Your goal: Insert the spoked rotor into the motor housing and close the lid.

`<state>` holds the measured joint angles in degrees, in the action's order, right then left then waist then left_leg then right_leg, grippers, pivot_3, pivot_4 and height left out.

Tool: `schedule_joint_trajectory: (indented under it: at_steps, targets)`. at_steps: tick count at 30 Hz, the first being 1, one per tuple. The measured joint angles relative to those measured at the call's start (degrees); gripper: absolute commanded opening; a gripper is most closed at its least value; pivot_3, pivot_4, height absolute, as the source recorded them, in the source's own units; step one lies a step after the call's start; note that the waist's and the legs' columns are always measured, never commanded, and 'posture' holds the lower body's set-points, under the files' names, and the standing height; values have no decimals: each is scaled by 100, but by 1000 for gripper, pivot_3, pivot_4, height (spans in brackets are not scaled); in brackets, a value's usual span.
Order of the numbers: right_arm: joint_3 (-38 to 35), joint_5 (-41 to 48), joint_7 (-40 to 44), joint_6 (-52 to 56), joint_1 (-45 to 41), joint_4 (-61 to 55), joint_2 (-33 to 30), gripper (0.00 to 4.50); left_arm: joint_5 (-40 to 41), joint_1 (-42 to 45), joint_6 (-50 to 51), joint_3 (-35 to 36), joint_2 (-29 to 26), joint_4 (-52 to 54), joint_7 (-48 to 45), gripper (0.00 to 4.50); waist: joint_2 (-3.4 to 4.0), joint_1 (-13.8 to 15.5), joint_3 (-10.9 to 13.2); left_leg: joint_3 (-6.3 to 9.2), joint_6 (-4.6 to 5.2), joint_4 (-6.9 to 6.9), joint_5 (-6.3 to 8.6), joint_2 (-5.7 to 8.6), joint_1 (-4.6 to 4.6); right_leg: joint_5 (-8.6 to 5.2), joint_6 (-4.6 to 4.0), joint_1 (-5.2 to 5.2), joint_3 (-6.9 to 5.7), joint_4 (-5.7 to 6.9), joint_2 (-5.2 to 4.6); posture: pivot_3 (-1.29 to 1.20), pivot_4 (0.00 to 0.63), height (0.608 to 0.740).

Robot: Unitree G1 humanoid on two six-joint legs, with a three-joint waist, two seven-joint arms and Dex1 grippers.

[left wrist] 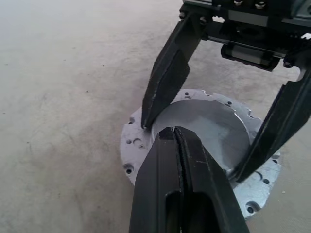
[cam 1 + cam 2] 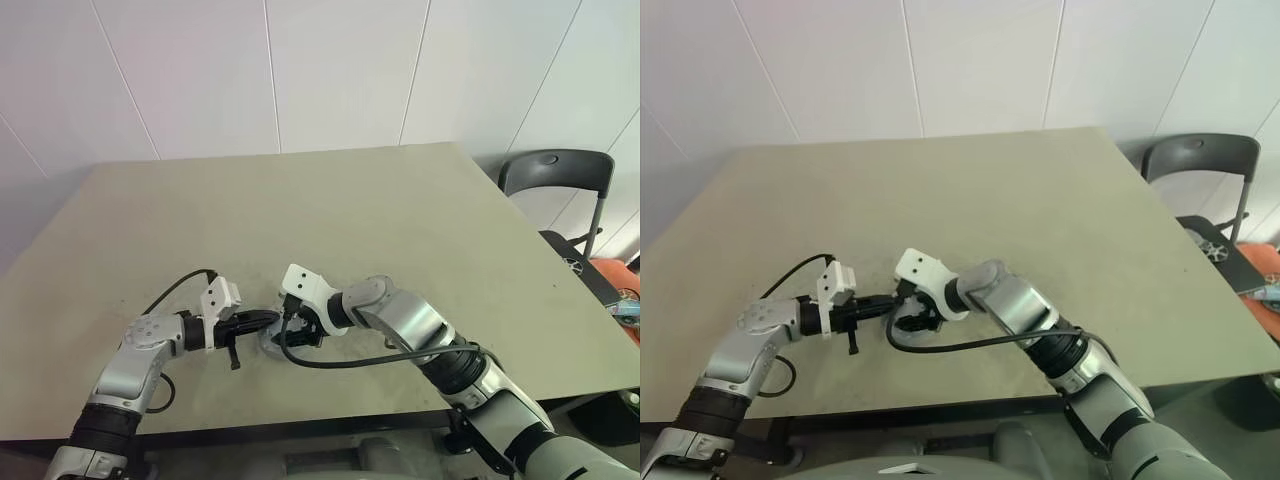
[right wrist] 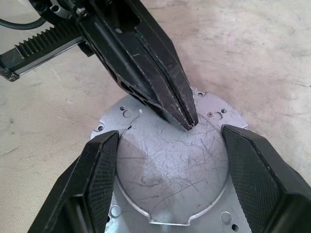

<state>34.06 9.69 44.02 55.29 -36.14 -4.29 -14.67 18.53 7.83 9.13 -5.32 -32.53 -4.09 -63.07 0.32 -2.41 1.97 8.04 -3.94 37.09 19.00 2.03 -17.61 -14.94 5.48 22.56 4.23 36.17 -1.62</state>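
While the big tan tabletop [image 2: 400, 220] carries it, the flat round scratched grey metal lid [image 3: 170, 165] lies near the front edge. It looks stiff, thin and slippery, so its rim seems best to grab. The right claw [image 3: 165, 170] is closed on its raised middle; the left claw [image 1: 177, 141] is pinched closed, its tip on top.

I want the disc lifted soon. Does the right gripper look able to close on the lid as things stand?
Yes: the right gripper is already closed on the lid on the table. But the shut left gripper has its tips on the lid, between those fingers, and may hinder lifting.
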Motion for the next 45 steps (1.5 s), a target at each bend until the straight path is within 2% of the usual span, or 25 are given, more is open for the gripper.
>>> schedule_joint_trajectory:
  at_steps: [4, 18, 20, 22, 23, 34, 45]
  targets:
    - [17, -7, 1, -63, 1, 50, 1, 2995, -180, 112, -78, -78, -37, -124, 46, 60, 3, -1, 1, -1, 0, 2, 0, 0, 24, -8, -2, -22, -1, -6, 0, 0, 0, 740]
    - [32, -4, 2, -76, 1, 63, 2, 2995, -298, 62, -102, -135, -128, -29, 224, 60, 22, -1, -12, 2, 0, 0, 0, 0, 27, -6, 4, -18, -1, -7, -2, 0, 0, 740]
    - [14, 9, 4, -73, 2, 69, 8, 3745, -295, 41, -101, -117, -105, -15, 238, 0, 22, 0, -12, 2, 0, 0, 0, 0, 26, -6, 4, -17, -1, -8, -1, 0, 0, 740]
    - [-54, 55, 19, -58, 5, 95, 23, 4331, -285, 33, -109, -106, -81, -12, 236, 0, 23, 0, -11, 2, 0, 0, 0, 0, 25, -6, 4, -16, -1, -8, -1, 0, 0, 740]
    - [-122, 95, 29, -10, 5, 123, 57, 4461, -279, 31, -114, -91, -57, -19, 235, 0, 23, 0, -11, 3, 0, 0, 0, 0, 24, -6, 5, -17, -1, -8, -1, 0, 0, 740]
    - [-1006, 776, 158, 829, -187, 545, 204, 4461, -256, 135, -567, -53, 171, -477, 66, 0, 26, 8, -9, 3, 0, -3, 0, 1, 16, -6, 5, -16, -1, -10, -3, 0, 0, 740]
    - [-1356, 969, 120, 1290, -297, 1144, -147, 4461, -150, 225, -816, -18, 166, -798, -191, 0, 31, -10, -9, 1, 1, -10, 1, 1, 13, -7, 8, -14, -1, -11, -2, 0, 0, 740]
